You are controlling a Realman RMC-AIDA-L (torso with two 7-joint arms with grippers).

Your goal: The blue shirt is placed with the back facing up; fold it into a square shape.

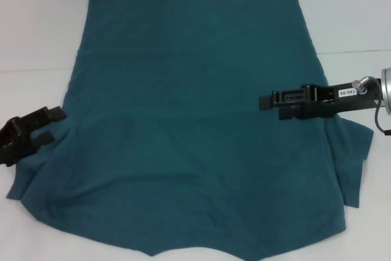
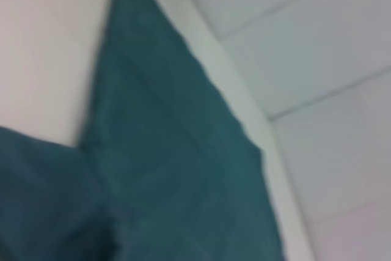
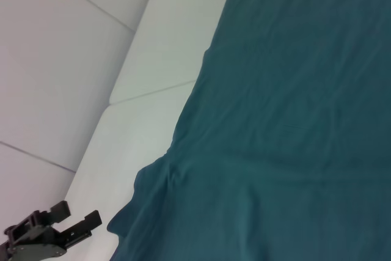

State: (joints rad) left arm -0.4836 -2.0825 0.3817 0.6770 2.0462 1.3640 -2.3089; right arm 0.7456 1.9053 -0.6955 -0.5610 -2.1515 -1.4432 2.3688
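The blue shirt (image 1: 189, 132) is lying flat, plain side up, on the white table (image 1: 36, 29). The left gripper (image 1: 56, 125) is hovering spread at nine o'clock; the right gripper (image 1: 264, 103), fingers apart, is hanging at three o'clock.

The head camera looks forward and down from above, taking in the whole blue shirt (image 1: 195, 126) on the white worktop (image 1: 36, 22). Both wrist cameras sit close, at a slant, sharing the shirt's edge; the right wrist view also catches the left gripper (image 3: 76, 227), lower left.
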